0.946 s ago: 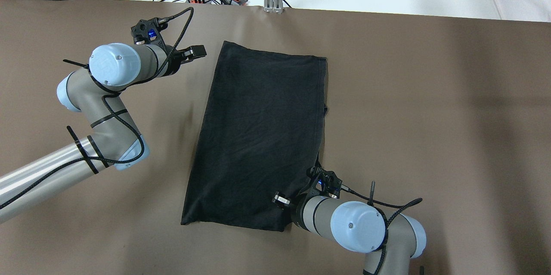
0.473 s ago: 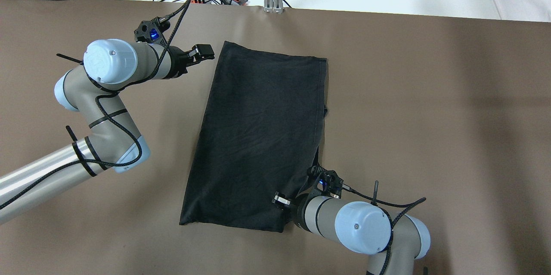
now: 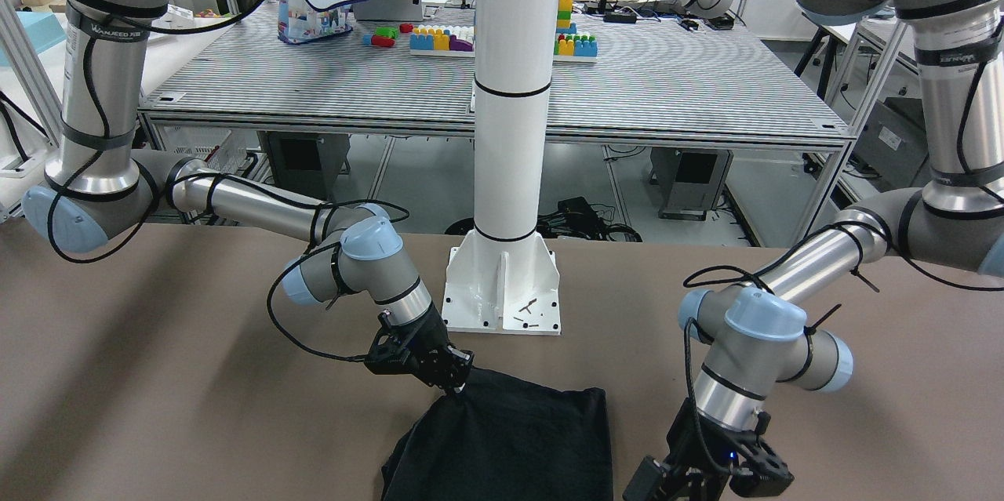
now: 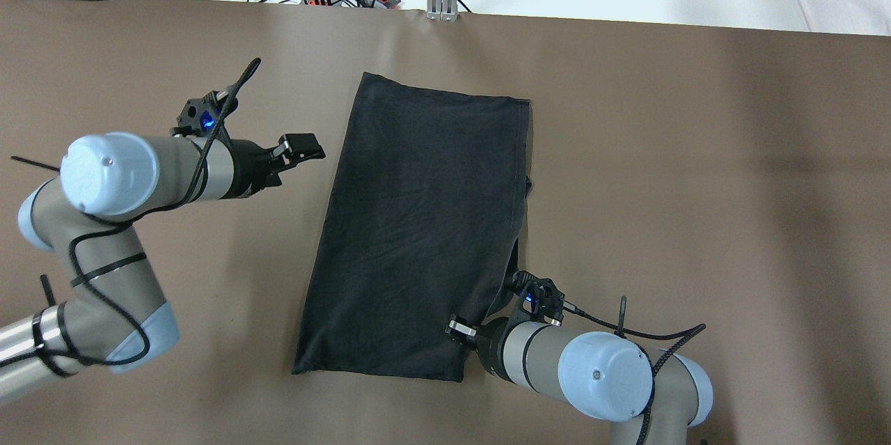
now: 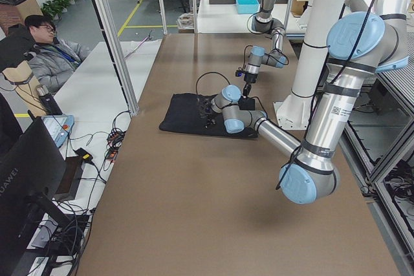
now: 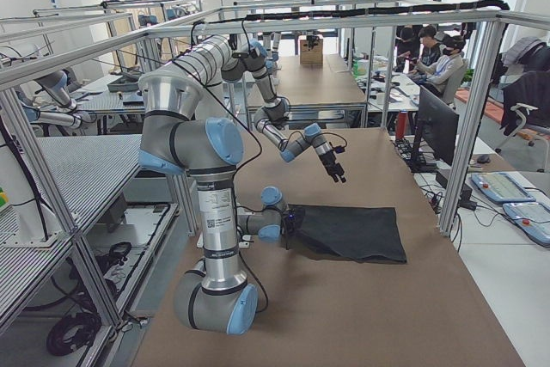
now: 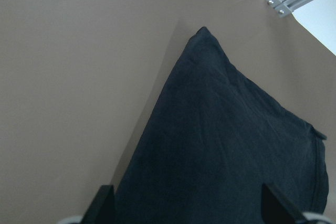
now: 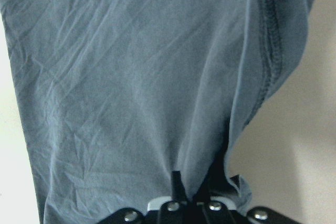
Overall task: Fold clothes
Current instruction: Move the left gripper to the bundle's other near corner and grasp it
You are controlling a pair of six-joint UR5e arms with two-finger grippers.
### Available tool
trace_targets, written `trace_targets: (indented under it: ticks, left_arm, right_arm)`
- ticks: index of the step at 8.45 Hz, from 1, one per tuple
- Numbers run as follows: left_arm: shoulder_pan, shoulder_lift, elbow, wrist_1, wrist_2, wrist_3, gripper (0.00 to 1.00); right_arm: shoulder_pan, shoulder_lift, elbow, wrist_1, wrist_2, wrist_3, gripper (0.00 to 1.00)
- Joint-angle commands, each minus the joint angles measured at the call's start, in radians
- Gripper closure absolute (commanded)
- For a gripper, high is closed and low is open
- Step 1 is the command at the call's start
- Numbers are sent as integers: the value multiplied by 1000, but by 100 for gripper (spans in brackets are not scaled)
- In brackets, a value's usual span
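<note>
In the overhead view, the left hand (image 4: 301, 150) has been drawn back from the far left corner of the clothes (image 4: 418, 222) toward the robot. It is now held just beside the long left edge, apart from the fabric, which lies flat on the tabletop (image 4: 696, 187).

In the front-facing view, the near corner is pinched and slightly raised by the right hand (image 3: 455, 382).

In the left wrist view, the fingers (image 7: 104, 208) are spread wide with nothing between them.

In the right wrist view, fabric is gathered into the clenched right hand.

A fresh left-side grasp is judged necessary before folding.
</note>
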Motion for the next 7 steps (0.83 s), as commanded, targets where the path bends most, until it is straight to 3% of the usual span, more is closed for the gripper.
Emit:
trace_targets:
  ticks: [1,3,7]
  left_arm:
    - [144,117,-185,2,87,-185,0]
    - [303,118,-192,4,256,-242,0]
    - [505,199,-186,-1,434,-256,0]
  right_arm:
    - [-1,-4,4,0,-6,0,100]
    - [2,-2,6,1,-9,-2,100]
    - [4,-11,7,3,-18,-3,100]
